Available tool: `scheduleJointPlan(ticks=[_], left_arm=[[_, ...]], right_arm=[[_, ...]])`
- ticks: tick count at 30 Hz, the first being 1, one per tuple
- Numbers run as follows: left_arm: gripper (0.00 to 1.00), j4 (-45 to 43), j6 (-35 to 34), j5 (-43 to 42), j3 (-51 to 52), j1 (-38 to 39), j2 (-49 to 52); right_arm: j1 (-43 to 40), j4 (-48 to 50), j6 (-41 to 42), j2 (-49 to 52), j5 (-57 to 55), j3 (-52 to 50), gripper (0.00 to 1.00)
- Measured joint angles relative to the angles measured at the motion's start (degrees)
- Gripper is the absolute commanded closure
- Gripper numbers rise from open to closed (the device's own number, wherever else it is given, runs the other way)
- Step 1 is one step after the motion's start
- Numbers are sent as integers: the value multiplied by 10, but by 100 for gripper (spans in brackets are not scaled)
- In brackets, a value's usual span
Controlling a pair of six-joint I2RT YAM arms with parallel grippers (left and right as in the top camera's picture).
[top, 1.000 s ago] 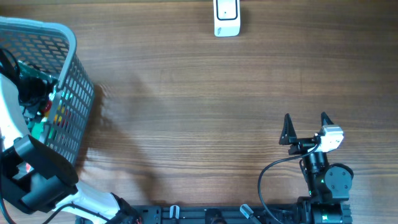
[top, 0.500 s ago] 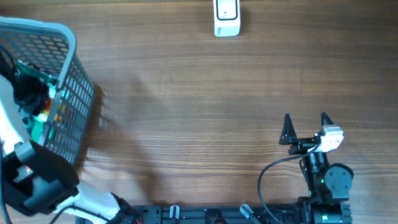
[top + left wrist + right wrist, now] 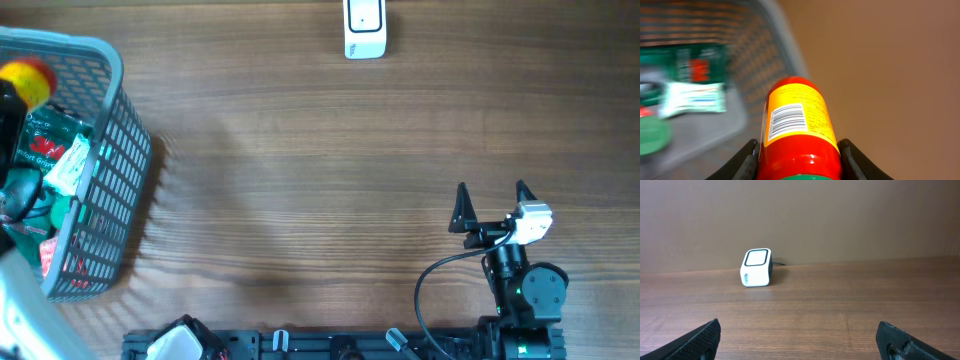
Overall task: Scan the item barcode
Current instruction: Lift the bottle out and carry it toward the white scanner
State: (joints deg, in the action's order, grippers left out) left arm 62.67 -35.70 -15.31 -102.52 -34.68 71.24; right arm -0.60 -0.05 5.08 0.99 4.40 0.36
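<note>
The left gripper (image 3: 799, 159) is pinching a red and yellow cylindrical bottle (image 3: 795, 125), with one dark finger pressing each side of its lower body. The bottle is pointing away from the wrist camera, and its white barcode label (image 3: 786, 121) is facing up toward that lens. In the overhead view the bottle is showing at the upper left of the frame, over the far end of the grey plastic mesh basket (image 3: 118, 150). Green and white packets (image 3: 48, 145) are lying inside the basket. The left arm is reaching up along the left edge of the overhead frame, with only a white link (image 3: 12, 320) showing at the lower left corner.

The right gripper (image 3: 490, 195) is sitting at the lower right of the overhead frame with its fingers spread wide and gripping nothing. It is hanging low over the brown wooden table (image 3: 300, 150), its arm folded back toward the bottom edge. It is aiming up the frame toward the white box-shaped barcode scanner (image 3: 365, 28), which is standing well apart at the top centre.
</note>
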Motion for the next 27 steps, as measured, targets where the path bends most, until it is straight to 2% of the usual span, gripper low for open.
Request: scheduleJointPlan(ticks=[2, 6, 12, 19, 27], left_arm=[[60, -19, -3, -89, -1, 1, -34], [61, -22, -9, -176, -1, 38, -47], [62, -23, -11, -225, -1, 180, -37], [62, 25, -11, -159, -2, 351, 30], [61, 77, -10, 4, -2, 525, 162]], right_arm=[[0, 0, 0, 0, 0, 0, 1], [0, 0, 0, 0, 0, 0, 0], [0, 0, 0, 0, 0, 0, 0], [0, 0, 0, 0, 0, 0, 0], [0, 0, 0, 0, 0, 0, 0]])
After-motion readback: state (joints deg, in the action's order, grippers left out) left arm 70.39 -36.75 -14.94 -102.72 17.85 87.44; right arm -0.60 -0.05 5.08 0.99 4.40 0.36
